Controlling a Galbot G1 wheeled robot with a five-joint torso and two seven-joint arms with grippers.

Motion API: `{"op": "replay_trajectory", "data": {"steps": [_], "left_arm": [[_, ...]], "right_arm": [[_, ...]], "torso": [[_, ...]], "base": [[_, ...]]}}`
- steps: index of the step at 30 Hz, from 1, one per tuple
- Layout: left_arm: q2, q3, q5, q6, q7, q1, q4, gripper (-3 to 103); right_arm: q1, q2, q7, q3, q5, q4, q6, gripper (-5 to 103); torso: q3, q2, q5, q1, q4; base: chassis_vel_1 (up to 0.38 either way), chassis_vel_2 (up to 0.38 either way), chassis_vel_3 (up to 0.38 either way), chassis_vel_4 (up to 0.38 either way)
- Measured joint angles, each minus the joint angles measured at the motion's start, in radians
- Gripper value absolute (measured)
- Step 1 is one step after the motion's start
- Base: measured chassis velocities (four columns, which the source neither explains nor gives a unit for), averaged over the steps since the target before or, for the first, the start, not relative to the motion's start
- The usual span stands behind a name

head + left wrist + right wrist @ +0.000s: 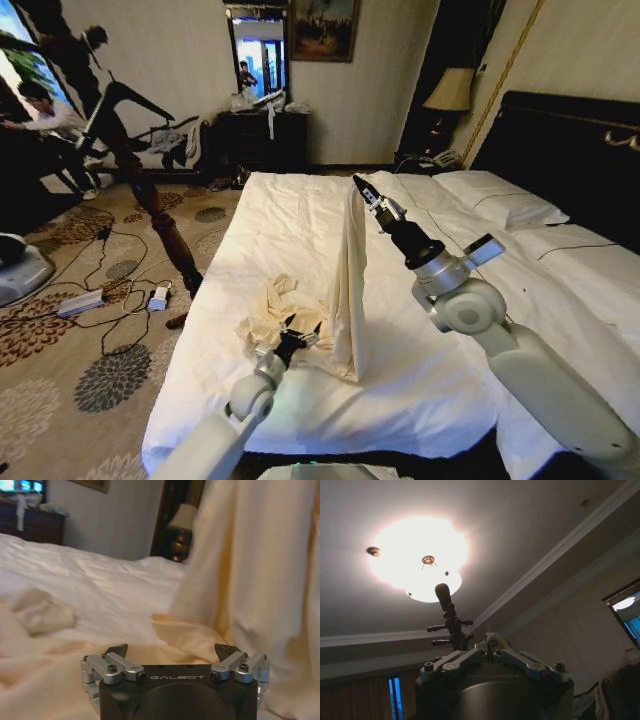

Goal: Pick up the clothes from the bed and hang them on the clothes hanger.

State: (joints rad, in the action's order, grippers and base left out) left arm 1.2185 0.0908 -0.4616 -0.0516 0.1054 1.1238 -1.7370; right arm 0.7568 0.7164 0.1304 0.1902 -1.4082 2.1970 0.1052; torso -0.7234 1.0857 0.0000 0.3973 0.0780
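Right gripper (358, 184), fingers pinched on the thin cream cloth garment (345, 290), holds it raised above the white-duveted bed (420, 380); the lower part trails on the duvet. Left gripper (297, 335) rests low on the crumpled part, fingers spread.

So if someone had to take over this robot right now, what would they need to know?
Right gripper: shut on the clothes, raised above the bed, cloth hanging in a tall drape.
Left gripper: open, low beside the crumpled lower end of the cloth still lying on the duvet.
Done: garment partly lifted.
Left: lift it fully clear, then hang it. A dark coat stand rises ahead of the right gripper; I cannot make out a hanger.
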Motion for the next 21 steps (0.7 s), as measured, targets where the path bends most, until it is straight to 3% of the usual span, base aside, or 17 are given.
{"op": "replay_trajectory", "data": {"steps": [16, 21], "left_arm": [[0.082, 0.074, 0.011, -0.005, -0.004, -0.027, 0.043, 97], [0.090, 0.074, -0.005, -0.010, -0.003, -0.033, 0.068, 78]], "right_arm": [[0.003, -0.002, -0.001, -0.004, 0.000, -0.010, 0.000, 0], [-0.001, 0.002, -0.002, -0.007, 0.000, -0.011, 0.000, 0]], "torso": [[0.000, 0.000, 0.0002, 0.000, -0.0002], [0.000, 0.000, 0.0002, 0.000, -0.0002]], "base": [[0.000, 0.000, 0.000, 0.000], [0.000, 0.000, 0.000, 0.000]]}}
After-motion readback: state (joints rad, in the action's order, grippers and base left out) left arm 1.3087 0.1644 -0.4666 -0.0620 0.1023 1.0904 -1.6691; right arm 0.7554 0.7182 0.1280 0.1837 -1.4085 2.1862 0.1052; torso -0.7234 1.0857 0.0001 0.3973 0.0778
